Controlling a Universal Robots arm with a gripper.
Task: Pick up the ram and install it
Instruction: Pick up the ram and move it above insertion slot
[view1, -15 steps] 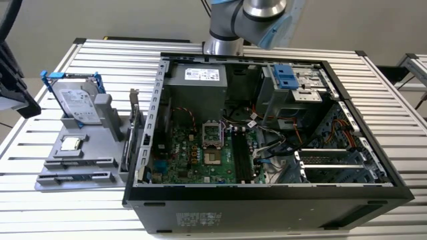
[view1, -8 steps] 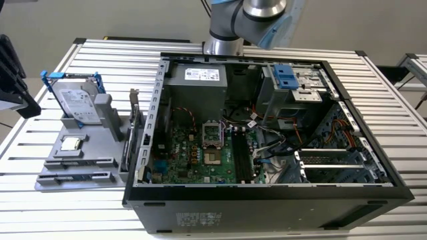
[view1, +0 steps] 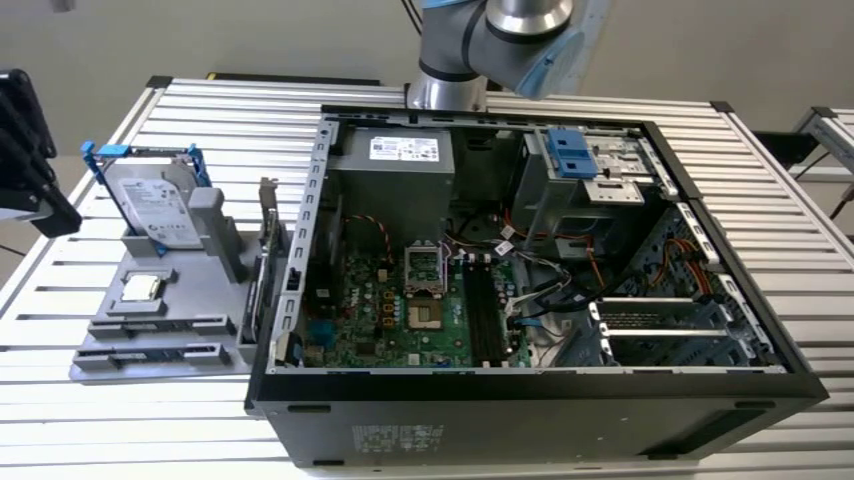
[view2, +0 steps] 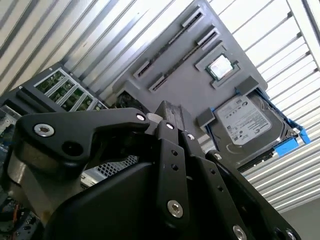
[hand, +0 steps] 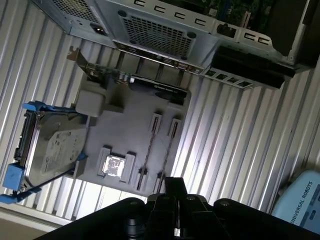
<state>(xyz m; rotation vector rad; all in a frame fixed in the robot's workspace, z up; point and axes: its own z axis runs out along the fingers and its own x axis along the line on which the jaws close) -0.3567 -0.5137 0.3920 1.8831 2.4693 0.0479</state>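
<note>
The ram (hand: 149, 150) is a slim dark stick standing edge-on in a narrow holder of the grey fixture (hand: 127, 125), with a second similar stick (hand: 168, 150) in the holder beside it. In the exterior view the ram (view1: 150, 325) sits on the fixture's near part, at the exterior view's left of the open computer case (view1: 534, 395). My gripper (hand: 175, 187) hangs above the fixture, apart from it, with its black fingers together and nothing between them. The second wrist view shows the gripper (view2: 167, 114) over the fixture's edge. The motherboard's long black memory slots (view1: 483, 315) lie inside the case.
On the fixture stand a silver hard drive in a blue frame (view1: 154, 205), a square processor chip (view1: 143, 287) and a tall card with a metal bracket (view1: 274, 255) next to the case wall. The slatted metal table (view1: 134, 420) carries everything. A black part of the arm's tool (view1: 27, 150) shows at the left edge.
</note>
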